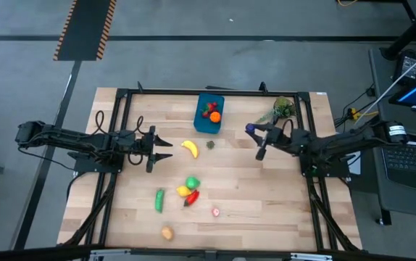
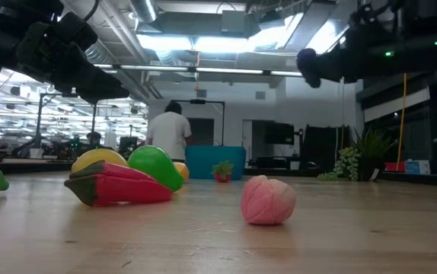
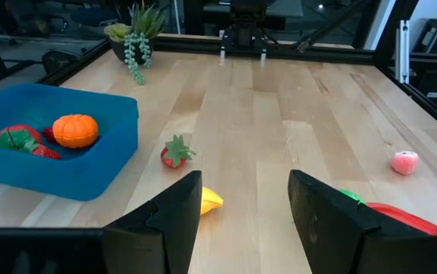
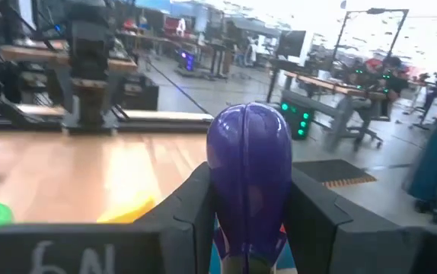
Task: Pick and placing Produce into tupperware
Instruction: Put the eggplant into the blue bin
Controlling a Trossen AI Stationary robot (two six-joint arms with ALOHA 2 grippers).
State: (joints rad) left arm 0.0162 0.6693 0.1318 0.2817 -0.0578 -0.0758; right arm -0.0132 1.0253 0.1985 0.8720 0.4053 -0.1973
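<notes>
The teal-blue tupperware (image 1: 209, 116) stands near the far edge with an orange (image 3: 75, 130) and red strawberries inside. My right gripper (image 1: 254, 135) hovers to its right, shut on a purple eggplant (image 4: 249, 171). My left gripper (image 3: 245, 205) is open and empty above the table's left half, pointing at the banana (image 1: 189, 148). A small strawberry (image 3: 175, 152) lies beyond the banana. On the near half lie a green, yellow and red cluster (image 1: 190, 190), a cucumber (image 1: 159, 200), a pink fruit (image 2: 268, 199) and an orange-brown piece (image 1: 167, 233). My right gripper pinches the purple eggplant between its two fingers (image 4: 192, 209), one on each side of its body. The rounded end (image 4: 249, 125) sticks out past the fingertips. The fingers come roughly level from the table's right. The eggplant is lifted clear of the table.
A leafy green sprig (image 1: 283, 109) sits at the far right corner, just behind my right gripper. A black frame (image 1: 164, 91) runs around the tabletop. The banana and the small strawberry lie between the two grippers, and bare wood on the near right. A person (image 2: 169, 133) stands in the room beyond.
</notes>
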